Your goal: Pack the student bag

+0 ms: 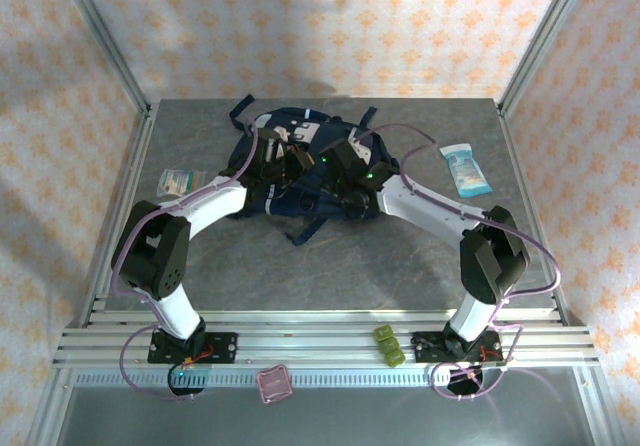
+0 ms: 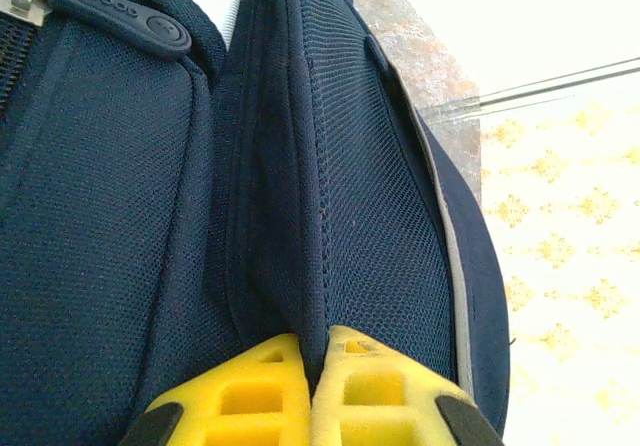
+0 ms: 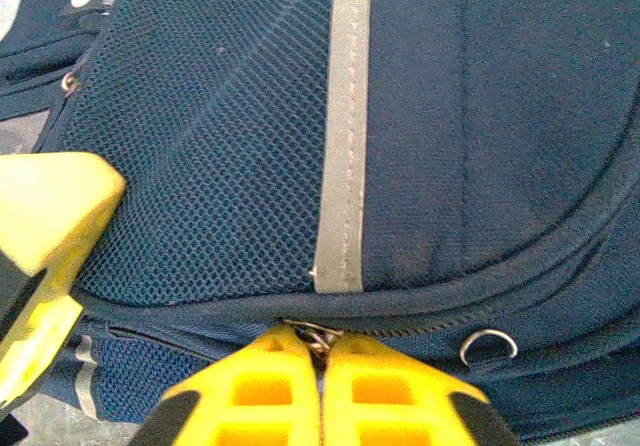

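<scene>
The student bag is laid at the table's far middle, long axis seemingly left-to-right, straps nearward. Its fold is pinched by the left gripper, its zipper pull by the right gripper.

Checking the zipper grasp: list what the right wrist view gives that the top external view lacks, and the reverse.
Right wrist adds: the right gripper shut on the metal zipper pull, a metal ring and a grey stripe nearby. Top external adds: a blue-and-white packet on the table right of the student bag, a green block and a pink case at the front rail. Both: the navy bag itself.
</scene>
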You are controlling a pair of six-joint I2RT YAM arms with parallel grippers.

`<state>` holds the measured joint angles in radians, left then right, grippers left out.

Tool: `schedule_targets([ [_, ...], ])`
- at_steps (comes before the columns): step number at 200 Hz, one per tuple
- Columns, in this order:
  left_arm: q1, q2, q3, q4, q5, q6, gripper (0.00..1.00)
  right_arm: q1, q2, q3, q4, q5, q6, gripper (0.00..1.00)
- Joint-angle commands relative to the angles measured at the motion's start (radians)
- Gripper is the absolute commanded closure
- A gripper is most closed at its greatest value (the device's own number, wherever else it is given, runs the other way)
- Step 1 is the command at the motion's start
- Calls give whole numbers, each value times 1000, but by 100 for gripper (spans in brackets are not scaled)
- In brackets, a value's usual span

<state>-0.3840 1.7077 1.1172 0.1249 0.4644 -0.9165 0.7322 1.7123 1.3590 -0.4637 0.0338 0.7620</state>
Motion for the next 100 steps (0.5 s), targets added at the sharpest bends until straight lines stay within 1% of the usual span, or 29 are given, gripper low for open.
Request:
schedule_targets([
  [1, -10, -69, 10, 136, 63, -1, 100, -2, 22, 28, 17, 63, 10, 100],
  [15, -10, -68, 13, 137, 65, 0, 100, -2, 16, 15, 16, 73, 16, 100],
  [23, -11, -66, 13, 137, 65, 0, 100, -2, 14, 11, 13, 77, 18, 98],
  [28, -10, -65, 15, 138, 66, -1, 100, -2, 15, 7, 15, 72, 19, 93],
  [36, -10, -63, 13, 142, 67, -3, 100, -2, 14, 0, 25, 63, 21, 78],
  [40, -10, -62, 13, 144, 69, -4, 100, -2, 14, -4, 33, 56, 22, 76],
  [46, -10, -60, 13, 146, 71, -7, 100, -1, 15, -12, 46, 46, 22, 76],
  [51, -10, -60, 13, 148, 71, -7, 100, 1, 17, -16, 54, 43, 22, 79],
  [60, -11, -60, 13, 150, 71, -9, 100, 5, 26, -13, 55, 48, 28, 91],
  [65, -11, -58, 14, 151, 71, -10, 100, 8, 32, -9, 54, 54, 29, 94],
  [80, -12, -59, 14, 153, 68, -11, 100, 13, 62, 17, 32, 69, 36, 95],
  [100, -13, -58, 13, 151, 68, -12, 100, 15, 87, 28, 37, 64, 41, 87],
])
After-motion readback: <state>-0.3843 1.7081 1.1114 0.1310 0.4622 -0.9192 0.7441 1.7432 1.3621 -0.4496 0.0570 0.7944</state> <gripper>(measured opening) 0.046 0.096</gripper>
